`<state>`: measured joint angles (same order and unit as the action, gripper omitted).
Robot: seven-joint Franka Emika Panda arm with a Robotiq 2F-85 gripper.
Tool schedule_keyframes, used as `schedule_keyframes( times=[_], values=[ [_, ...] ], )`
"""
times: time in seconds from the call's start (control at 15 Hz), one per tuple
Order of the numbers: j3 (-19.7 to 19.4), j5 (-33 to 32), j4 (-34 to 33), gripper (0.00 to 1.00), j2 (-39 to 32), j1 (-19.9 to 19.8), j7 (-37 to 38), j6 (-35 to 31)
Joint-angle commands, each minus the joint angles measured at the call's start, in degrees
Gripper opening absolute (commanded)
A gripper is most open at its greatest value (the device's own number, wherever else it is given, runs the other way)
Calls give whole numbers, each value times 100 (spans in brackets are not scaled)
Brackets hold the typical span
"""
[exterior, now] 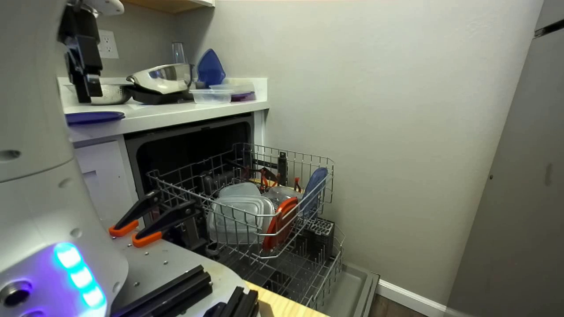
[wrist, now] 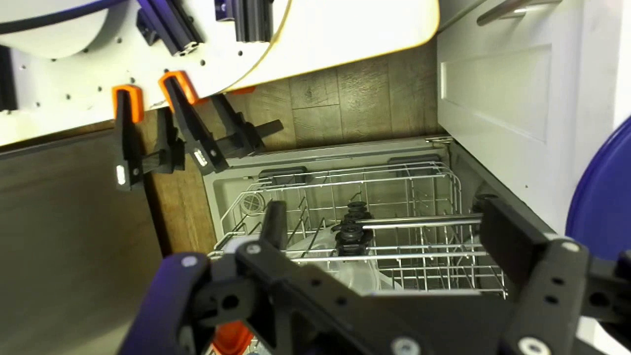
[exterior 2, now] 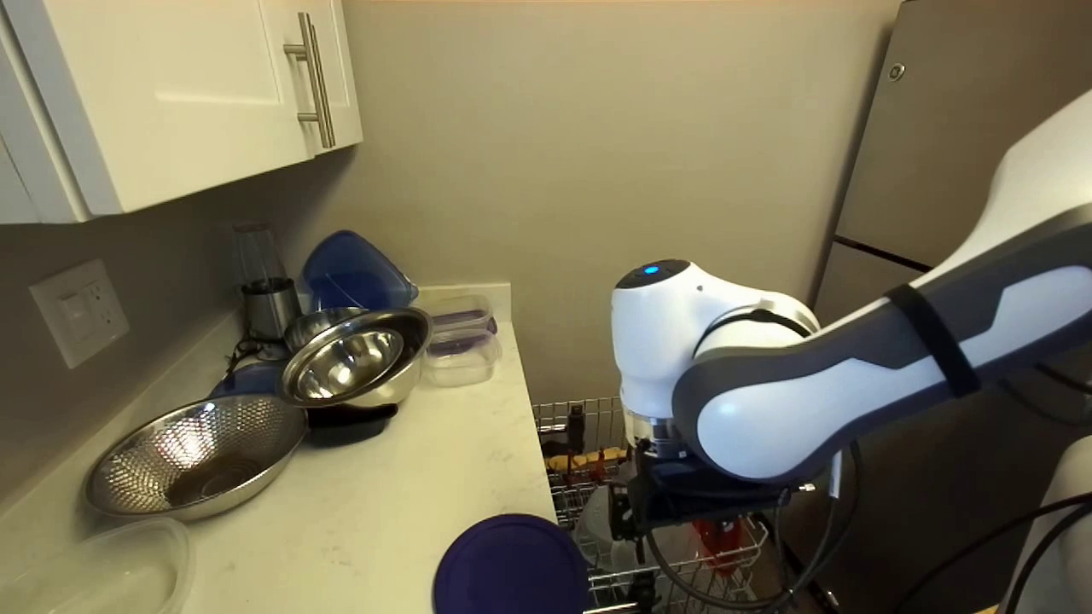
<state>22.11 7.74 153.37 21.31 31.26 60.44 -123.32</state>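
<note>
My gripper [wrist: 392, 229] is open, with its two black fingers wide apart and nothing between them in the wrist view. In an exterior view it hangs fingers down [exterior: 88, 90]; it also shows beside the counter [exterior 2: 630, 524]. Beyond the fingers, apart from them, is the pulled-out upper dishwasher rack [wrist: 429, 256]. That rack [exterior: 269, 256] holds cloudy clear containers [exterior: 240, 220], a red lid [exterior: 281, 222] and a blue lid [exterior: 315, 189]. A round dark blue lid [exterior 2: 512, 567] lies at the counter's edge near the gripper, and also shows in the wrist view [wrist: 604, 197].
The white counter [exterior 2: 409, 477] bears a steel colander [exterior 2: 200, 456], steel bowls [exterior 2: 358, 358] and clear containers [exterior 2: 461, 358]. Black and orange clamps [wrist: 190, 123] stick out from the robot's mounting plate. A lower rack [exterior: 304, 268] sits over the open dishwasher door. A fridge [exterior 2: 964, 162] stands beyond the arm.
</note>
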Motion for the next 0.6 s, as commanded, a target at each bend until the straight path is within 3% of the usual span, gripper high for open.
schedule_keyframes(
  times=[0.0,0.07,0.13,0.2,0.53],
  values=[
    [106,877,882,100,344,-127,-79,-1385],
    [27,1213,976,100,259,-84,-179,-1688],
    [-8,1406,648,100,-59,-134,-135,-1663],
    [-12,1527,729,100,53,-148,-83,-1557],
    [-48,849,256,100,668,-814,509,544]
  ],
)
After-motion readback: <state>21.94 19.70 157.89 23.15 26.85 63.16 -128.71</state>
